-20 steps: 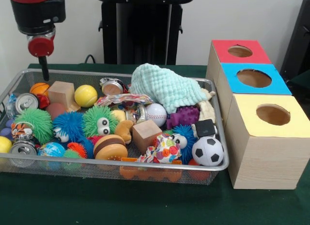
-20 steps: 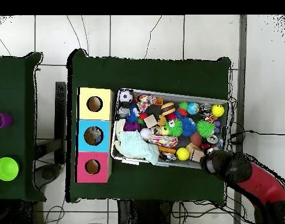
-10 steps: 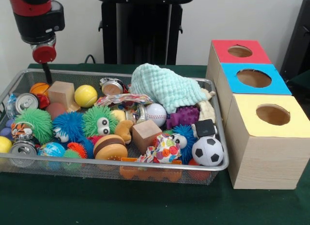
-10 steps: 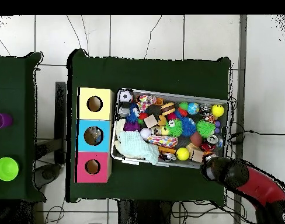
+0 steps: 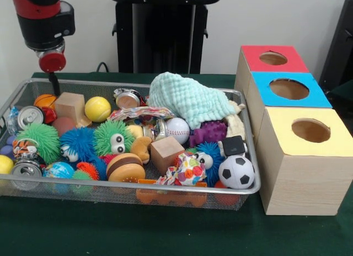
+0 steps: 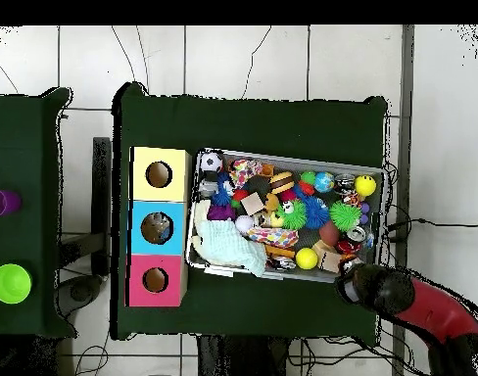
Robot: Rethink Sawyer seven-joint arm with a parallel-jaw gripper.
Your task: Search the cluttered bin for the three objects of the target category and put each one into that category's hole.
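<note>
The wire mesh bin (image 5: pixel 138 182) is packed with toys and also shows in the overhead view (image 6: pixel 282 157). A clear wrinkly plastic lump (image 5: pixel 9 121) shows at the bin's left end beside a silver can (image 5: pixel 28 116). I see no other clear lumps; the clutter may hide them. The blue-topped box's hole (image 5: pixel 289 89) lies between the red and yellow boxes. In the overhead view (image 6: pixel 157 228) something pale shows inside it. My gripper (image 5: pixel 53 84) hangs over the bin's far left corner. Its fingers are just inside the bin's rim.
A mint cloth (image 5: pixel 187 99) is heaped at the bin's far right. Wooden blocks (image 5: pixel 166 153), spiky balls (image 5: pixel 113 136), a soccer ball (image 5: pixel 236 172) and cans fill the bin. The red box (image 5: pixel 273 58) and yellow box (image 5: pixel 310 130) flank the blue one.
My gripper has come down a little into the bin's corner. The things in the bin have not moved.
</note>
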